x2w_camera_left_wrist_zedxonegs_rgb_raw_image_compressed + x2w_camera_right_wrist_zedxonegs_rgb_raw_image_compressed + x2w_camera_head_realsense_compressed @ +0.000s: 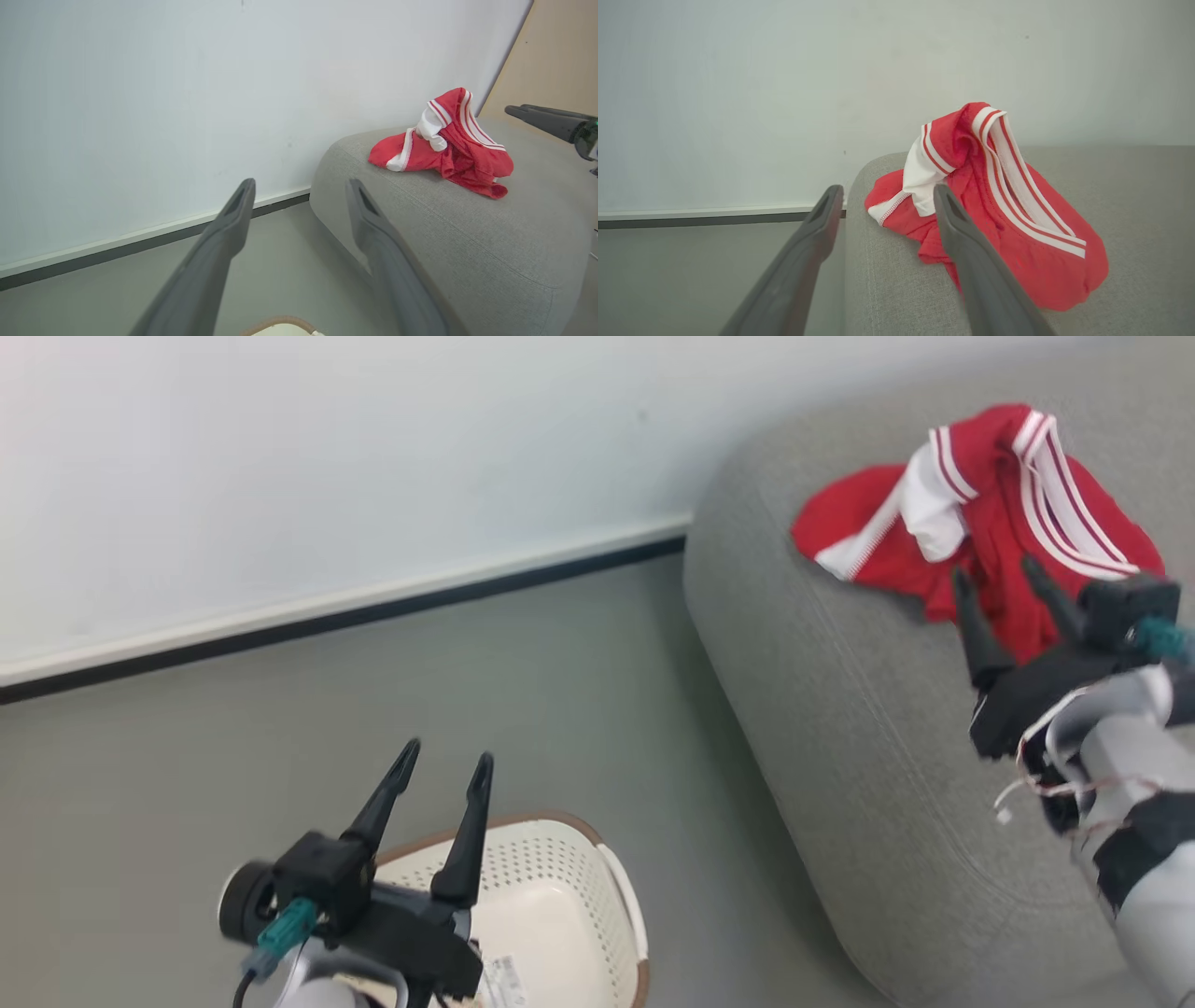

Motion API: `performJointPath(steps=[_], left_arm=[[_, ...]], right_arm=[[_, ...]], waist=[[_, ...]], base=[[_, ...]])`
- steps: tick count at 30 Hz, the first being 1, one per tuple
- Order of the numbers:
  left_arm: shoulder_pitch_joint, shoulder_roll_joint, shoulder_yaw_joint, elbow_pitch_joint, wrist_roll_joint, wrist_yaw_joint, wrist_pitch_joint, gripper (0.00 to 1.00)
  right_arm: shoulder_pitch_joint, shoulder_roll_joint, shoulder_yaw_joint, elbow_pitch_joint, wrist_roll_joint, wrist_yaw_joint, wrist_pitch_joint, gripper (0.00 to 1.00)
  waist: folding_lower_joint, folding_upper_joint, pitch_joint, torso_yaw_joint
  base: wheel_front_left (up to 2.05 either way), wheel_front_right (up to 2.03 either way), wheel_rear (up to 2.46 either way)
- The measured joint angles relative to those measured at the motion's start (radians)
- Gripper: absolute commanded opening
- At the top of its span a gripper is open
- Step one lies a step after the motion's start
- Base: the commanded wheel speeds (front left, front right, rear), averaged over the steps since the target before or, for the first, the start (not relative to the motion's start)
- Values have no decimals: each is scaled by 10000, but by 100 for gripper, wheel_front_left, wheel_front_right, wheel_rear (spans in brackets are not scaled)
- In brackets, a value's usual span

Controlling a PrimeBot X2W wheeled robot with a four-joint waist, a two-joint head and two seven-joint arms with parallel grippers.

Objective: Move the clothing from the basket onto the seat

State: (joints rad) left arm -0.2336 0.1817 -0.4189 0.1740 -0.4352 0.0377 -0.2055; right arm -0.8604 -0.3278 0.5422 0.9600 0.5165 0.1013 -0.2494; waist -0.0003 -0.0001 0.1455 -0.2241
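Observation:
The red clothing with white stripe trim lies crumpled on top of the grey seat, near its rounded end. The same clothing appears in both wrist views, resting on the seat. My right gripper hangs open just in front of the clothing, nothing between its fingers. The cream basket with a brown rim stands on the floor at the bottom, and what shows of its inside is bare. My left gripper is open above the basket, holding nothing.
A pale wall with a white and dark skirting strip runs behind. Grey floor lies between wall, basket and seat. A tan panel stands behind the seat in the left wrist view.

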Motion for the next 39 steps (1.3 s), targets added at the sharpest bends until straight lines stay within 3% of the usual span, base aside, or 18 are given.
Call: performJointPath(steps=[7,20,27,39], left_arm=[[1042,128,527,6,-140,341,-159,100],[2590,587,1473,-430,-165,683,-318,100],[3307,663,1941,-709,-153,771,-357,100],[3899,554,2403,-1233,71,857,-431,100]], right_arm=[[1545,88,-213,-1296,40,-199,-2,100],[4140,460,-458,-4305,-38,-1223,-2,100],[5495,462,-694,-5814,-174,-1779,-2,100],[7304,403,-1229,-7961,-500,-2157,-10,100]], waist=[[1,0,-764,880],[1,-1,-1773,2140],[1,1,-1967,2191],[3,1,-1858,1838]], base=[[0,0,0],[0,0,0],[0,0,0],[0,0,0]])
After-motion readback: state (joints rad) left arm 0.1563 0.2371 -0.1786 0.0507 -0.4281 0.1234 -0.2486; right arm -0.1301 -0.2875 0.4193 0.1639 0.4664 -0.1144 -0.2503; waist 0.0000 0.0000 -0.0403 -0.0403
